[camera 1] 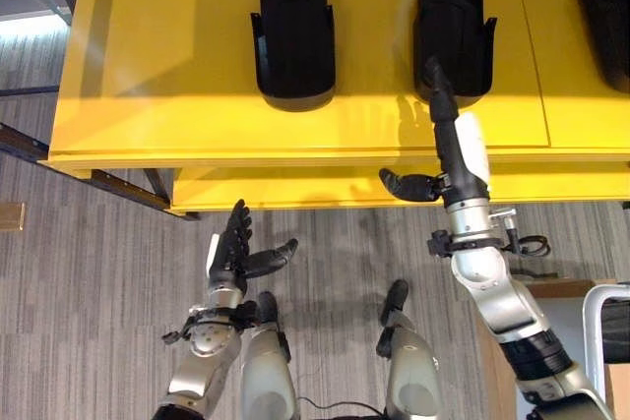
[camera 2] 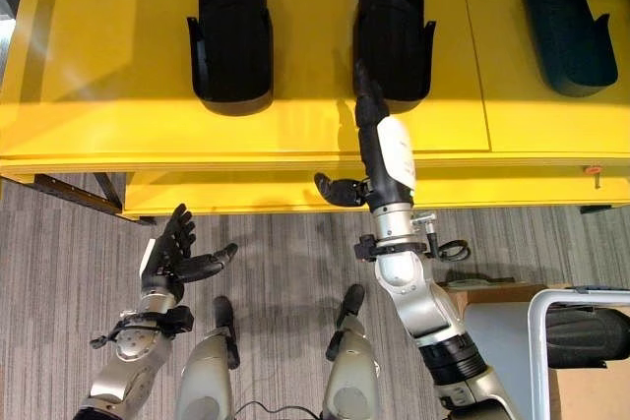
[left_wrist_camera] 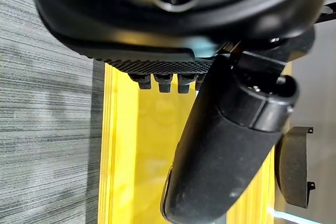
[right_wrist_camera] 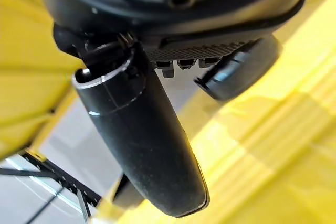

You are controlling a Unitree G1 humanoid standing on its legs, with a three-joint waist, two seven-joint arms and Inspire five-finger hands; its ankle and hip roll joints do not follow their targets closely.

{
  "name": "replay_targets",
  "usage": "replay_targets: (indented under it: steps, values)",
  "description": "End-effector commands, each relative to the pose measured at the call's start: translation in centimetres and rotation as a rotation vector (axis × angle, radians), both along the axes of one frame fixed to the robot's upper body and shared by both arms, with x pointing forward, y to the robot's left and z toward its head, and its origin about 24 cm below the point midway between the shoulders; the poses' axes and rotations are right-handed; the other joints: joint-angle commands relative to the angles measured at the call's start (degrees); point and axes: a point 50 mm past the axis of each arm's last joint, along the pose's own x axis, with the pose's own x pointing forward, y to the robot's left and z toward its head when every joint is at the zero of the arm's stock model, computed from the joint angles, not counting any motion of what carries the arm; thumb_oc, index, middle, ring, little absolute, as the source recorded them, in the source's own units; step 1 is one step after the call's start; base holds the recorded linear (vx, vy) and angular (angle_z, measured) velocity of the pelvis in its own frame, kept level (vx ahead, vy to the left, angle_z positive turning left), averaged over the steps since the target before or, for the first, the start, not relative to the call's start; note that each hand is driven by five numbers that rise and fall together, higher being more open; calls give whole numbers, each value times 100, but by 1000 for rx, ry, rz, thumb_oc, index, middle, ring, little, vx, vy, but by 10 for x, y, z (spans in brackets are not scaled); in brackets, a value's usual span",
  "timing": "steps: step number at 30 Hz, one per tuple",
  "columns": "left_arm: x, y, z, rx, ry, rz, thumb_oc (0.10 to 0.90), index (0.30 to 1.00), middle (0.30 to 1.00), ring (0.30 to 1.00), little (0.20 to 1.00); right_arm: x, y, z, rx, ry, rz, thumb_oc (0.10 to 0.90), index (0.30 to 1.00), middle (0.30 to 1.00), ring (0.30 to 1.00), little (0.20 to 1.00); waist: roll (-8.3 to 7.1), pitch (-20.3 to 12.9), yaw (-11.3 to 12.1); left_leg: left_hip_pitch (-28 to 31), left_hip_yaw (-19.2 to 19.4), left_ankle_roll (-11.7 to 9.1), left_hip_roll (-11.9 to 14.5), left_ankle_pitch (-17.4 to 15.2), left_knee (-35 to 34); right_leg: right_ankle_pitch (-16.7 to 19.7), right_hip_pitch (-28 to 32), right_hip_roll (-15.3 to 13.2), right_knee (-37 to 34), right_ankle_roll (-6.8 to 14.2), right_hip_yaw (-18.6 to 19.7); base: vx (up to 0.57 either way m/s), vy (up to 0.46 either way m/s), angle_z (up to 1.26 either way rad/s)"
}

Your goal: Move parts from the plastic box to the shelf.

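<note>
Reaching open-fingered right hand (camera 2: 379,159) toward 12 o'clock, fingertips well above middle black moulded plastic part (camera 2: 392,31) on yellow shelf (camera 2: 89,95); left hand (camera 2: 175,251) idling empty, fingers relaxed.

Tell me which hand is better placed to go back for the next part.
Left, probably. The left hand hangs open over the floor, short of the yellow shelf and holding nothing. The right hand is stretched out over the shelf, fingers above the middle black part, so it must withdraw first.
</note>
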Motion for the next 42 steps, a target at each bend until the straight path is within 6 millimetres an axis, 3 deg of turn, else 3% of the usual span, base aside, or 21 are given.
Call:
replay_targets:
  steps: [1, 13, 21, 42]
  values:
    - [-2, 1, 23, 39, -156, -23, 900, 1000, 1000, 1000, 1000, -6, 6, 31, -52, -172, 49, 900, 1000, 1000, 1000, 1000, -9, -556, 117, 368, 17, 20, 184, -215, -356, -248, 135, -511, 332, 569, -131, -1, -13, -4]
    - [-1, 0, 25, 30, -168, -27, 900, 1000, 1000, 1000, 1000, 8, -21, 11, -196, -83, -91, 900, 1000, 1000, 1000, 1000, 99, -441, 153, 280, -20, -3, 190, -169, -373, -260, 56, -526, 378, 557, -168, 0, -2, 0]
    - [1, -1, 27, 24, -177, -38, 900, 1000, 1000, 1000, 1000, 17, -41, 15, -279, -89, -198, 900, 1000, 1000, 1000, 1000, 187, -325, 165, 201, -24, -15, 191, -121, -404, -275, -56, -534, 443, 536, -139, 0, -1, 0]
    - [4, -6, 29, -2, -191, -62, 900, 1000, 1000, 1000, 1000, 43, -64, 28, -460, -62, -314, 900, 1000, 1000, 1000, 1000, 324, -166, 244, 45, -8, -45, 220, -36, -479, -322, -317, -508, 546, 489, -101, 0, -1, 0]
